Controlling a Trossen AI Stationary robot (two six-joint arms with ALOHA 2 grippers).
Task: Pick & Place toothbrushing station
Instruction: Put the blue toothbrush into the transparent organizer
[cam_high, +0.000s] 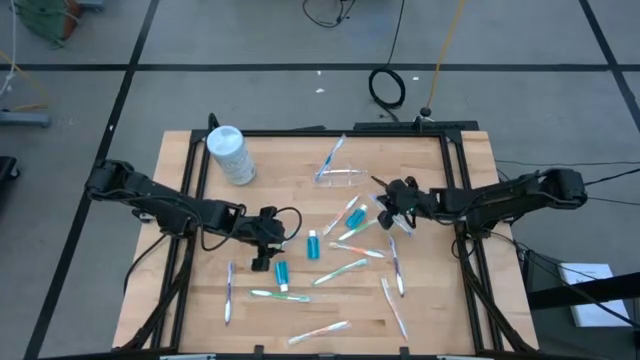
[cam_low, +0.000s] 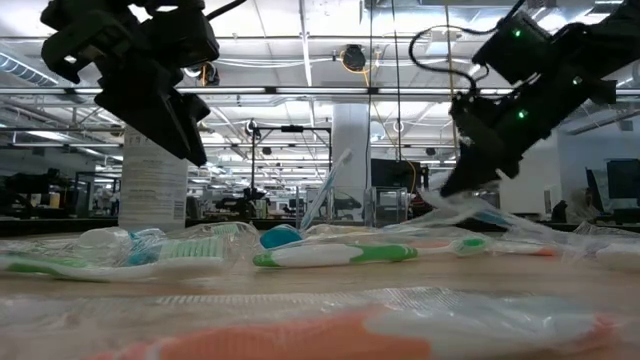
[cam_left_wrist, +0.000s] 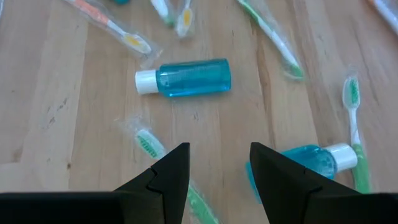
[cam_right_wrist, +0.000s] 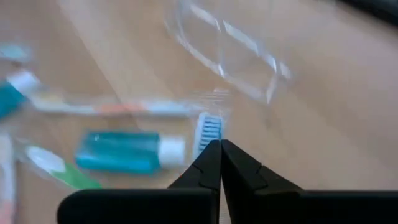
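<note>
The right tool (cam_right_wrist: 220, 163) is seen with its fingers pressed together, pinched on the clear wrapper of a blue-bristled toothbrush (cam_right_wrist: 208, 129) whose head lies just ahead of the fingertips. Beside that brush head a small blue toothpaste tube (cam_right_wrist: 127, 151) with a white cap lies on the bench (cam_high: 290, 160), and farther ahead the clear plastic cup (cam_right_wrist: 227, 46) stands upright; whether anything is inside it cannot be told from the right wrist view. In the high view a single brush (cam_high: 332, 157) is seen leaning out of the cup's mouth. The left tool (cam_left_wrist: 217, 171) is held above the bench with its fingers apart and nothing between them. Ahead of it lies a second blue tube (cam_left_wrist: 185, 78), and close beside one finger a third tube (cam_left_wrist: 308, 163) with a green brush (cam_left_wrist: 353, 118) next to it. The remaining wrapped toothbrushes (cam_high: 340, 270) are scattered over the bench between and below both tools. Well beyond the left tool, a larger white-blue container (cam_high: 230, 154) lies at the bench's far corner; only in the low view is printed text seen on its label, too small to be read.
</note>
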